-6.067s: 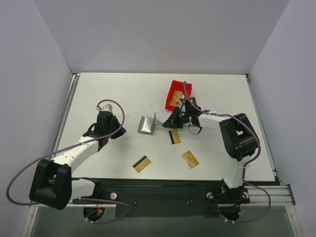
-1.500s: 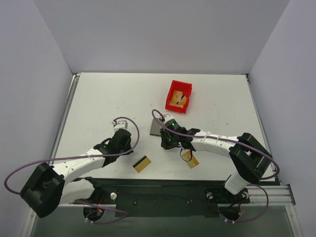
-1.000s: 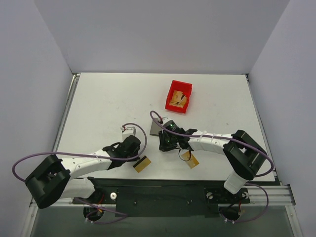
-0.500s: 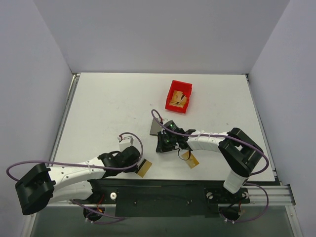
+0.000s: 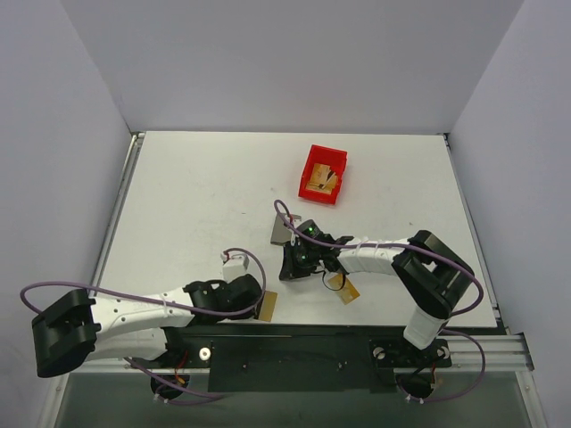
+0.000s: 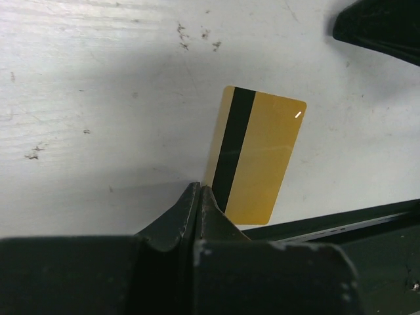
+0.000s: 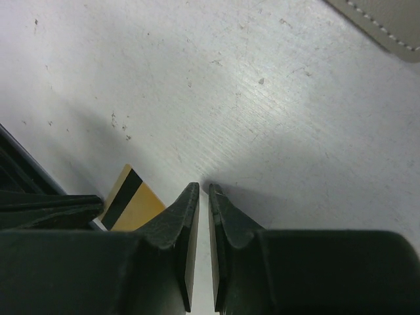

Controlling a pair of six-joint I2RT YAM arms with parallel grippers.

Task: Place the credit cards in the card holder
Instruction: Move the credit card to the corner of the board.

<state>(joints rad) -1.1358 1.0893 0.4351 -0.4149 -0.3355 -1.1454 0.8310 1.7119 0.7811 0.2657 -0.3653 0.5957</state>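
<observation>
A gold credit card [image 6: 254, 154] with a black stripe lies flat at the table's front edge, its near end over the rim. My left gripper [image 6: 200, 188] is shut and empty, its tips low at the card's left corner. From above, that card [image 5: 268, 305] pokes out beside my left gripper [image 5: 258, 300]. A second card [image 5: 345, 289] lies to the right. The grey card holder [image 5: 279, 230] lies flat behind my right gripper [image 5: 286, 272]. In the right wrist view the right gripper [image 7: 203, 188] shows only a hairline slit, with nothing between the jaws. The holder's corner [image 7: 387, 26] sits far right.
A red bin [image 5: 330, 152] with more cards in it stands behind the middle. The black front rail [image 6: 341, 223] runs just beyond the striped card. My right arm's cable loops over the table by the second card. The two grippers are close together.
My left gripper has slid toward the front edge and to the right, and the striped card has moved with it to the rim. My right gripper has crept slightly toward the left arm.
</observation>
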